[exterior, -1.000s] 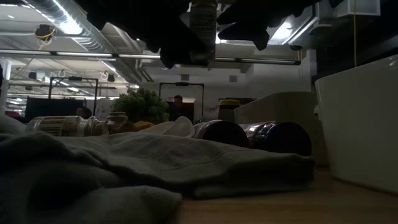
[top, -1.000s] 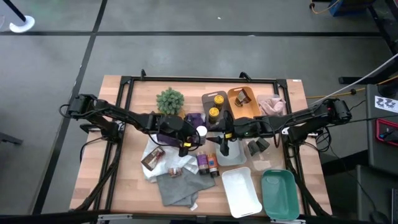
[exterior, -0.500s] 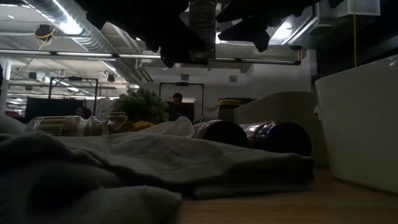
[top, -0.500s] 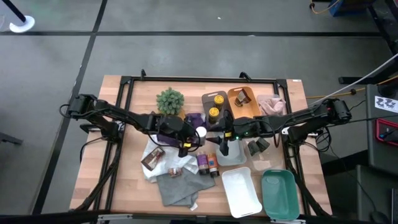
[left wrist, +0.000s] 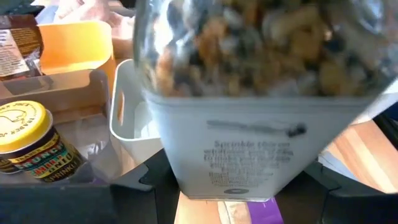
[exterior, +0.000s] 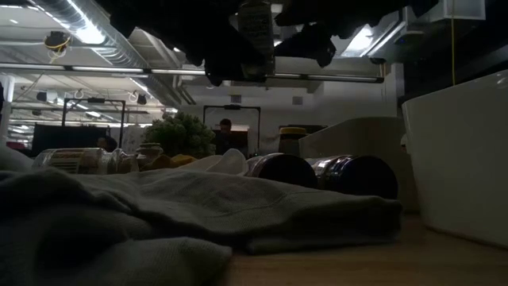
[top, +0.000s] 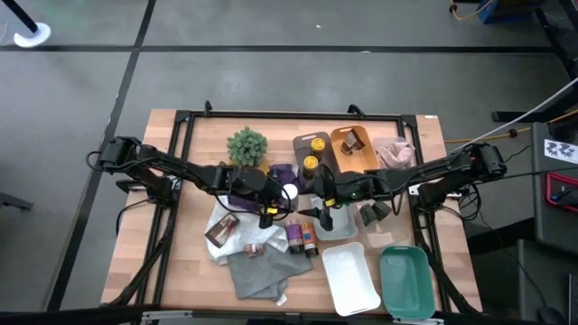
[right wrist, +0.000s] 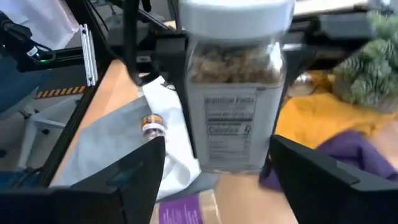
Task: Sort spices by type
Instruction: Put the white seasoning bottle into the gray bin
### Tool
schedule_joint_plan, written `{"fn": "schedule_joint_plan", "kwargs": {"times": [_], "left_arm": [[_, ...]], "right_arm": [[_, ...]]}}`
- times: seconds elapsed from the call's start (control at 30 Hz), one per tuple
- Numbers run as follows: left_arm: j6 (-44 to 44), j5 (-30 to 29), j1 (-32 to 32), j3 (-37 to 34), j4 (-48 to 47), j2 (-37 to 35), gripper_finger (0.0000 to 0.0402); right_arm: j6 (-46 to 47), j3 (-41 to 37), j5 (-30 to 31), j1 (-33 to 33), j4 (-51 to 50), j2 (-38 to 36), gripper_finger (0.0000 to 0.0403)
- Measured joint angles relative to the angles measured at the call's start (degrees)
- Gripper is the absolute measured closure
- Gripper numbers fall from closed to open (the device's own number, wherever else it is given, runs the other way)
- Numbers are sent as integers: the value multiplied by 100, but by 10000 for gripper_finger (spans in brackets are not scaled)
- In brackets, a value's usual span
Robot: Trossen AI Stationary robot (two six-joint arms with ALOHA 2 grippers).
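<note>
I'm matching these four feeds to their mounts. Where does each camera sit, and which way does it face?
High: overhead, facing straight down; both arms, table.
Low: at tabletop height, facing across grey cloth; arms dark overhead.
Left wrist: on left arm, facing the white-capped jar; left gripper holds it.
Right wrist: on right arm; right gripper, fingers apart beside it.
Shared: both wrists see the jar.

Left end effector [top: 282,200] clamped; right end effector [top: 318,204] spread.

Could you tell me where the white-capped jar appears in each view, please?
High: jar mid-table, between the two arms.
Low: top centre, raised over the cloths.
Left wrist: fills the frame, close up.
Right wrist: centre, upright.
Shared landmark: plant; out of the left wrist view.
</note>
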Motion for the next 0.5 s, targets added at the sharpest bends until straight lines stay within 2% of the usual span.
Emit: {"fn": "schedule_joint_plan", "kwargs": {"times": [0.17, 0.5], "left_arm": [[8, -12, 4, 0, -11, 0, 208], [-4, -4, 4, 0, 6, 0, 208]], "right_arm": [[-515, -1, 255, 0, 414, 2, 113], [-544, -1, 462, 2, 1175, 250, 113]]}}
